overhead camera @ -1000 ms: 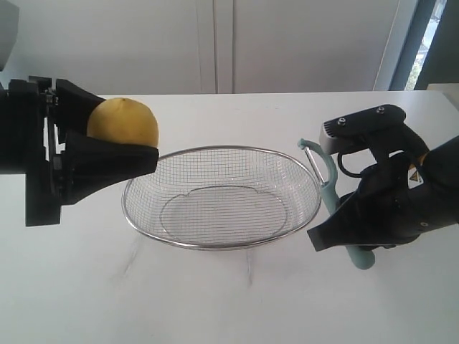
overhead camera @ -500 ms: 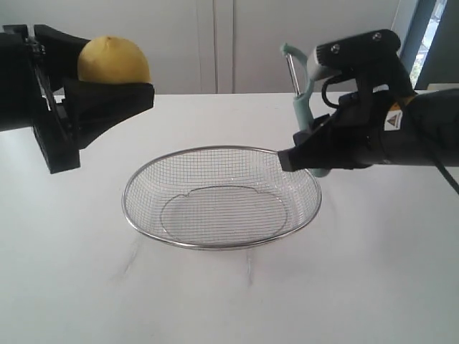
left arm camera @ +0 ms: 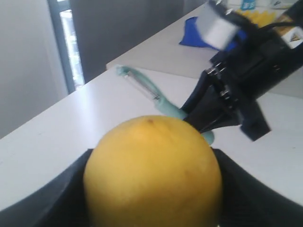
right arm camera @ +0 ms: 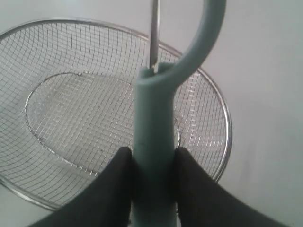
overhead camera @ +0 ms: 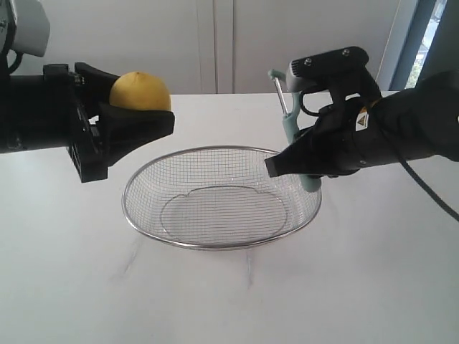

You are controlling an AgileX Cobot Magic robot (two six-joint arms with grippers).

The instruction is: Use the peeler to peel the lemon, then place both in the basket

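The yellow lemon (overhead camera: 140, 89) is held in the air to the left of the basket, with my left gripper (overhead camera: 154, 107) shut on it; in the left wrist view the lemon (left arm camera: 151, 170) fills the space between the black fingers (left arm camera: 239, 189). My right gripper (overhead camera: 287, 163) is shut on the pale teal handle of the peeler (overhead camera: 289, 125). The peeler stands roughly upright, loop head and blade on top, above the basket's right rim. In the right wrist view the handle (right arm camera: 154, 123) is pinched between both fingers (right arm camera: 116, 177). The silver wire-mesh basket (overhead camera: 215, 246) rests on the white table with nothing in it.
The white tabletop (overhead camera: 358, 287) spreads all round the basket, with pale cabinet doors (overhead camera: 215, 43) behind it and a window strip (overhead camera: 430, 36) at the back right. The left wrist view shows a blue cloth (left arm camera: 196, 35) on a farther surface.
My right gripper has lifted the peeler off the table and carried it left to above the basket's right rim. My left gripper shifted right with the lemon toward the basket.
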